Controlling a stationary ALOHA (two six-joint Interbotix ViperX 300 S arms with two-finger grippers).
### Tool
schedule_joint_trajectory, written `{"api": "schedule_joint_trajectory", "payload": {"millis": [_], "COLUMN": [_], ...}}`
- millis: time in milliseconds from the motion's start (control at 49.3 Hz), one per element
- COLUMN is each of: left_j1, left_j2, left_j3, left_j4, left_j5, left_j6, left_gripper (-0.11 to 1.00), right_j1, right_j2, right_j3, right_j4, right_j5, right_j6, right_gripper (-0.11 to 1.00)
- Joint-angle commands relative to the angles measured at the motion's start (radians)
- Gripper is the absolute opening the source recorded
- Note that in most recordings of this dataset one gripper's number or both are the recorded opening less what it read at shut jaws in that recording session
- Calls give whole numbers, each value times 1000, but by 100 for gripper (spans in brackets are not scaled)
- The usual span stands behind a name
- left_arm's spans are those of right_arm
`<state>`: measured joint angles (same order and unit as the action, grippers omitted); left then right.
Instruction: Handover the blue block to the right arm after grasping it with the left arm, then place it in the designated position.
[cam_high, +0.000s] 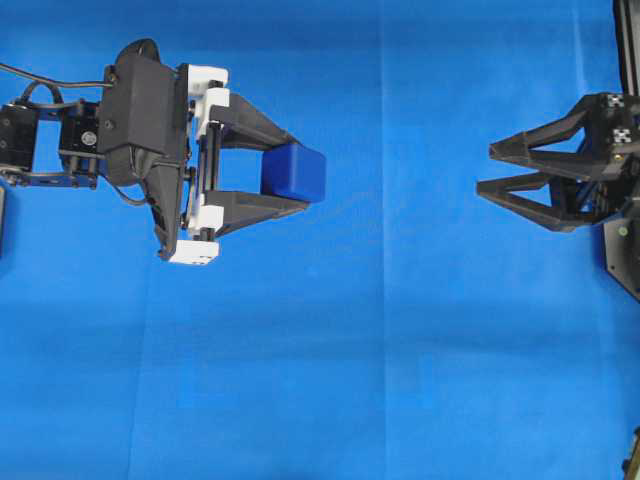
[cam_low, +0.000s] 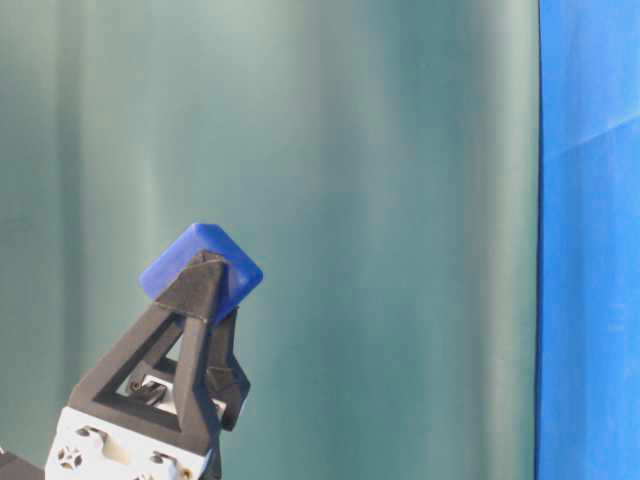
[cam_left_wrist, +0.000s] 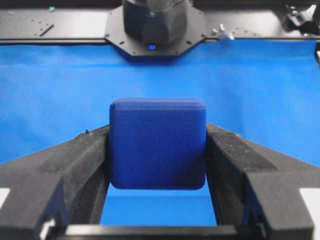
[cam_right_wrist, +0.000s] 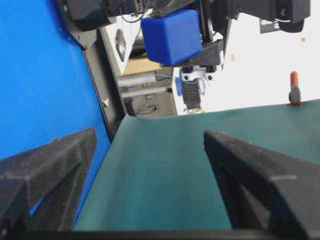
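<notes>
While left pincer (cam_high: 300, 172) clamps blue block (cam_high: 298, 172), right pincer (cam_high: 484, 168) (spread wide) faces it.

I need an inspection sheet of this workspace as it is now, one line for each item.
Surface: bright blue cloth, creased.
Job's things: blue block lifted off the cloth, clamped between the left fingers.
Clutter: nothing seen.
Grippers: left gripper shut on the block; right gripper open, empty, apart from the block and facing it.
Cables: black cable at the left arm.
Surroundings: teal backdrop; black frame beyond the cloth.
</notes>
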<state>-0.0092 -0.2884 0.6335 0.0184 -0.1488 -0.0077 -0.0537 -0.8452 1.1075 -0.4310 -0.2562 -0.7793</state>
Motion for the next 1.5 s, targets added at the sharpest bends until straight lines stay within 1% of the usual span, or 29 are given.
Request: {"api": "schedule_joint_trajectory", "payload": {"millis": [0,162,385,507,588,751,832,1156,1318,1481], "left_j1": [0,0,0,-2,0,0,0,2,5,5], "left_j2": [-21,-21,-21,-23,-23,-23,-25,-25,-25,-25], "left_j3": [-11,-11,-11,-9,-9,-9,-8,-8,-8,-6], "left_j4": [0,0,-2,-2,-2,-2,-2,-2,-2,-2], "left_j5": [-11,-8,-6,-6,-6,-6,-6,-5,-6,-6], "left_j6": [0,0,0,0,0,0,-2,0,0,0], "left_gripper": [48,48,48,48,48,48,48,48,48,48], "right_j1": [0,0,0,0,2,8,11,12,12,12], "right_j2": [34,126,273,359,408,485,518,618,640,643], "right_j3": [-46,-107,-204,-273,-316,-390,-423,-522,-546,-548], "right_j4": [3,2,0,-2,-9,-49,-54,-55,-55,-57], "right_j5": [-8,-17,-80,-101,-118,-132,-133,-129,-126,-121], "right_j6": [3,3,0,-3,-3,-3,-3,-3,-3,-3], "right_gripper": [94,94,94,94,94,94,94,94,94,94]}}
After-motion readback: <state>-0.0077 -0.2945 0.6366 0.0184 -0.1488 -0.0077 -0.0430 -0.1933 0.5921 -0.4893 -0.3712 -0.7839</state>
